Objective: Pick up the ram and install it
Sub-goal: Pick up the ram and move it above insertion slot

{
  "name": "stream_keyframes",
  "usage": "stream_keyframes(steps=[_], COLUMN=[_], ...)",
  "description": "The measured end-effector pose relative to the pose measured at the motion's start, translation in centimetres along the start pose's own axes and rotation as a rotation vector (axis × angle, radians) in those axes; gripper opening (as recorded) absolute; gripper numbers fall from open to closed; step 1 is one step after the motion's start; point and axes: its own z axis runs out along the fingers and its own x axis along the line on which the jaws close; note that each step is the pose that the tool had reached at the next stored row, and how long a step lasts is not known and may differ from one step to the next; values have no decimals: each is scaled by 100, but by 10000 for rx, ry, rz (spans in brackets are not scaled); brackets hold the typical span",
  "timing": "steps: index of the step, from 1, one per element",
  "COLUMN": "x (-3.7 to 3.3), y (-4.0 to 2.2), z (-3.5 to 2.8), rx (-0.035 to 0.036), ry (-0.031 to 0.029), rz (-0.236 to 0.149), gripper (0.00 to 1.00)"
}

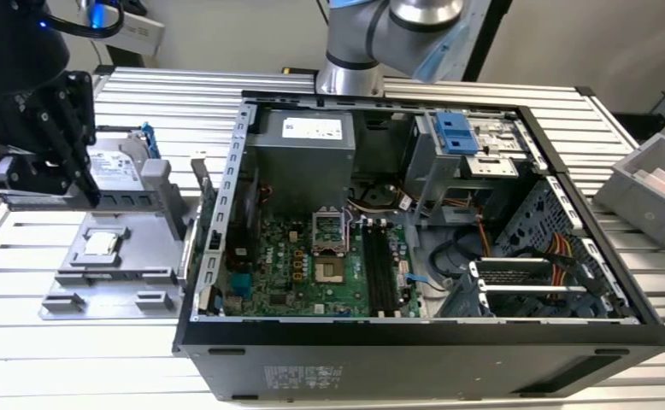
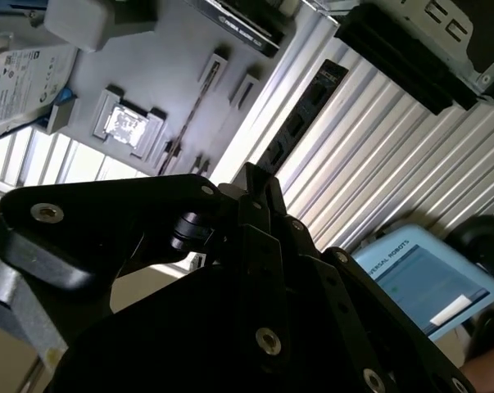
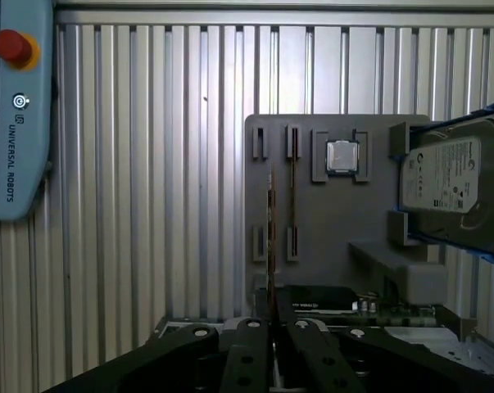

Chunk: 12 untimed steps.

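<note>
the gripper (image 1: pixel 79 195) hangs at the exterior view's upper left, pointing down above the grey holder (image 1: pixel 70 295). its jaws look pressed together, gripping the ram. the ram (image 3: pixel 270 237) is held on edge between the fingertips, mid-frame in the first wrist view.

You see the ram (image 3: pixel 271 237) edge-on in the first wrist view: a long, thin, dark stick with faint orange glints along its rim, reduced to one narrow straight line. Its near end sits pinched between the closed fingertips of the gripper (image 3: pixel 273 326). From there it runs straight out in front of the grey holder (image 3: pixel 328 229), parallel to the holder's slotted brackets and lying between its two rows of them.
</note>
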Motion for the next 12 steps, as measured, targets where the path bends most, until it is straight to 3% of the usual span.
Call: stream_keyframes(steps=[12], x=[-1], y=[-207], z=[-3], rx=[-9], ry=[0], rz=[0], gripper=[0])
